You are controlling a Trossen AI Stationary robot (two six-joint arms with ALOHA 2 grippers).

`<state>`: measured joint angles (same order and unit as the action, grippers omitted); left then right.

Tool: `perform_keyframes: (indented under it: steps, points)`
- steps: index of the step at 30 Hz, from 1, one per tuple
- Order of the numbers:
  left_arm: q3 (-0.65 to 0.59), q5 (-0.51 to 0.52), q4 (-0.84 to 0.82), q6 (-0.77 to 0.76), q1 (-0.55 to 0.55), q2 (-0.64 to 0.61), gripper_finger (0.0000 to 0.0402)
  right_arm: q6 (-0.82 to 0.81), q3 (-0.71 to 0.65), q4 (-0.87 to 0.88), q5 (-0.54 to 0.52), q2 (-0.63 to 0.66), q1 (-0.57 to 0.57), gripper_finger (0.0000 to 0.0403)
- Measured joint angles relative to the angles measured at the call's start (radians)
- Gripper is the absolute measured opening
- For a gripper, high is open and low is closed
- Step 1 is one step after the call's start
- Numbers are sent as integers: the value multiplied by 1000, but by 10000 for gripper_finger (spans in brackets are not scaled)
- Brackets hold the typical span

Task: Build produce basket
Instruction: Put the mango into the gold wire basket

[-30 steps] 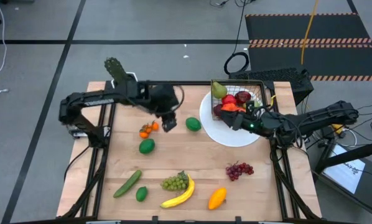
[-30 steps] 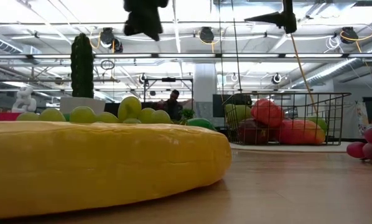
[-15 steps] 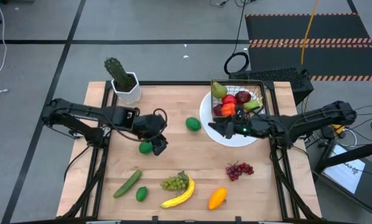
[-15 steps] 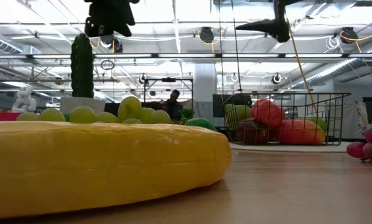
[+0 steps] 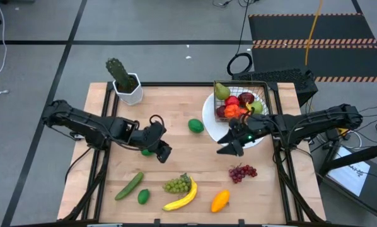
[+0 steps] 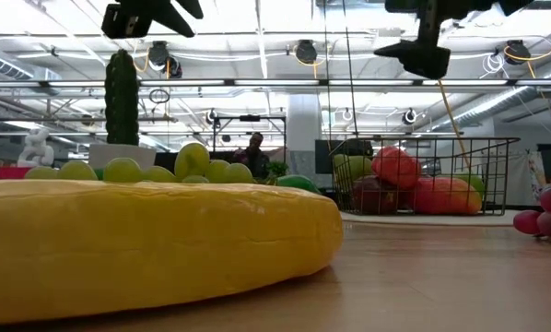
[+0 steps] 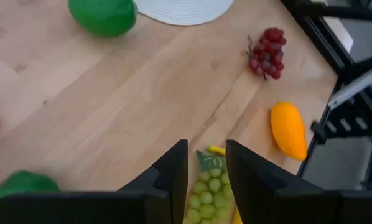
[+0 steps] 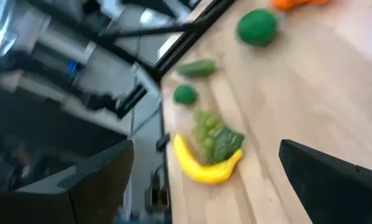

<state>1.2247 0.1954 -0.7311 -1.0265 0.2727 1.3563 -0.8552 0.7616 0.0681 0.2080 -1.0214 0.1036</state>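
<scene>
The wire basket (image 5: 259, 88) stands on a white plate (image 5: 239, 137) at the far right and holds a pear, red apples and other produce (image 5: 234, 104). Loose produce lies on the table: a lime (image 5: 195, 125), purple grapes (image 5: 242, 171), a mango (image 5: 220, 200), a banana (image 5: 182, 198), green grapes (image 5: 176, 185), a cucumber (image 5: 129, 186). My left gripper (image 5: 163, 153) hangs over the table's middle left, its fingers (image 7: 173, 168) narrowly open and empty. My right gripper (image 5: 229, 146) is wide open and empty above the plate's near edge.
A potted cactus (image 5: 122, 79) stands at the far left corner. A green fruit (image 5: 147, 150) lies partly under my left arm, and a small lime (image 5: 143, 197) lies near the front edge. A green fruit lies just beyond the bare wood between the two grippers.
My left gripper has swung from the table's middle toward the near edge and slightly down, rolling its wrist. My right gripper has turned away from the basket and come toward the near edge over the plate's rim, staying wide open. No produce has moved.
</scene>
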Motion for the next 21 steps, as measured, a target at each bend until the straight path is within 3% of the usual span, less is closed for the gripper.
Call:
perform_keyframes:
  steps: [8, 13, 21]
  points:
    - [1, 65, 23, -156, 31, 28, 108, 364, 0, 124, 160, 0, 3, 393]
    - [3, 80, 123, -166, 51, 46, 108, 484, 0, 212, 259, 0, 24, 393]
    - [0, 111, 214, -184, 58, 84, 108, 569, 0, 260, 230, 0, 110, 393]
